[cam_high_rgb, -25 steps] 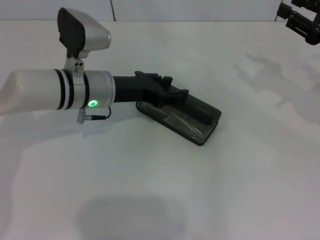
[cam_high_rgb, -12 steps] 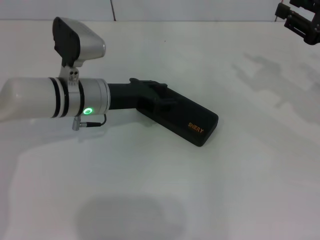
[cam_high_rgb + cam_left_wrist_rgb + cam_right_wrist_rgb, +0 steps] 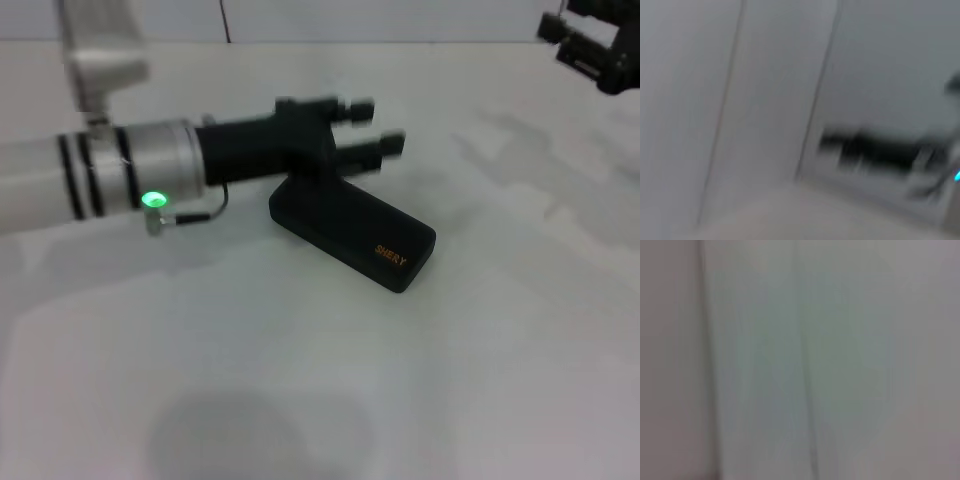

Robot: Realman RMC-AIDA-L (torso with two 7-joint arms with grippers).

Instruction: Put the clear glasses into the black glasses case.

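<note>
The black glasses case (image 3: 345, 225) lies shut on the white table (image 3: 450, 380), its orange lettering (image 3: 392, 254) facing me near its right end. No clear glasses show anywhere; they are hidden from view. My left gripper (image 3: 382, 125) hovers just above and behind the case, off its lid. Its two black fingers (image 3: 370, 148) stand apart, open, with nothing between them. My right gripper (image 3: 590, 45) is parked high at the far right corner of the head view, well away from the case.
A pale wall (image 3: 400, 20) runs along the table's far edge. The left wrist view shows only a smeared dark shape (image 3: 870, 150) against grey, and the right wrist view shows a plain pale surface.
The case lid went from open, with the clear glasses showing inside, to shut. My left gripper then lifted off the lid and now hangs above the case.
</note>
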